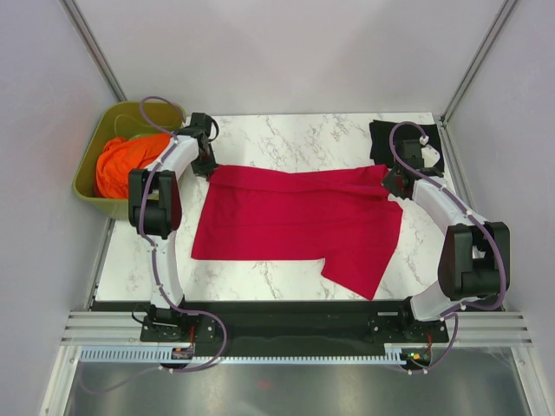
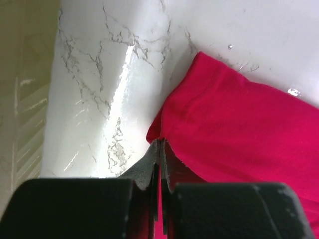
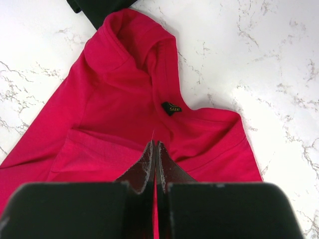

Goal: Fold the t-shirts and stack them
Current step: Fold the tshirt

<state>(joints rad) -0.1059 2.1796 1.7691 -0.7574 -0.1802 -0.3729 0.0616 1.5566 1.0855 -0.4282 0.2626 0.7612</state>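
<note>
**Overhead and wrist views.** The crimson t-shirt [image 1: 295, 221] lay spread flat across the middle of the marble counter [image 1: 286, 139], with one flap reaching toward the near edge at the right. The left pincer [image 2: 159, 149] was clamped on the shirt's far-left corner, red cloth showing between its closed fingers. The right pincer [image 3: 155, 149] was likewise clamped on the red cloth, just below the collar and its size label [image 3: 172, 108]. The black t-shirt [image 1: 386, 139] lay at the counter's far-right corner — just beside the red collar. The olive-green tub [image 1: 87, 186], standing on the counter's far-left corner, held bunched orange cloth [image 1: 121, 165] — heaped to about its rim.
</note>
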